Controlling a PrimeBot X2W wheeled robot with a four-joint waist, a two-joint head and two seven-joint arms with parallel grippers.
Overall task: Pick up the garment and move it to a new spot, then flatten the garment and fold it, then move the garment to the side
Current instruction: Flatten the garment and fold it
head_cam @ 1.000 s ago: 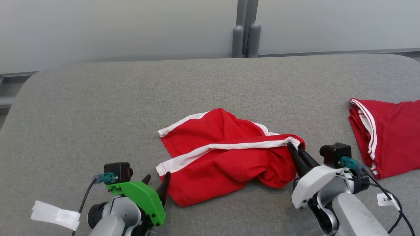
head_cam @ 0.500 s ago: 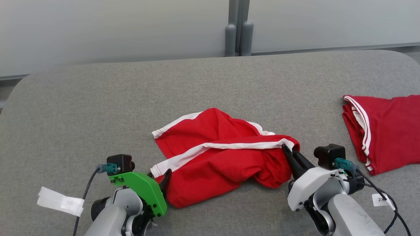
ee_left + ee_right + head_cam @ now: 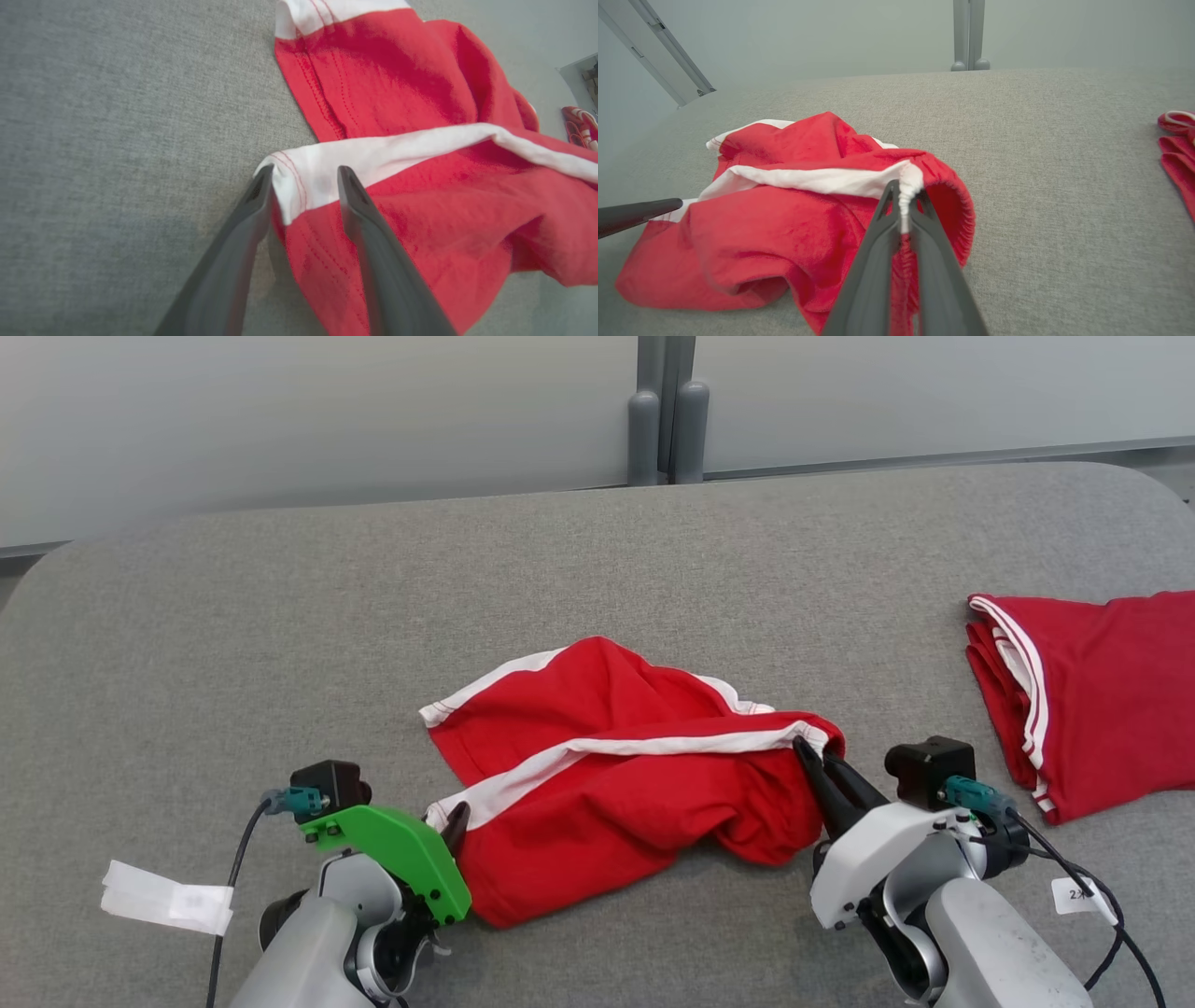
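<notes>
The garment (image 3: 616,775) is a pair of red shorts with white trim, lying crumpled at the middle of the grey padded table (image 3: 280,616). My left gripper (image 3: 451,821) is at its near-left corner. In the left wrist view the gripper (image 3: 303,172) stands open, its two fingers straddling the white-banded corner of the garment (image 3: 420,196). My right gripper (image 3: 812,756) is at the garment's right end. In the right wrist view it (image 3: 903,186) is shut on the white and red waistband edge of the garment (image 3: 784,224), which is slightly lifted.
A second red garment with white trim (image 3: 1102,700) lies folded at the table's right edge. Two grey posts (image 3: 667,420) stand behind the far edge against a pale wall. A white label (image 3: 163,896) hangs off my left arm's cable.
My left gripper has slid forward onto the garment's near-left corner and its fingers have narrowed around it. The right gripper keeps its hold. The head camera has shifted a little.
</notes>
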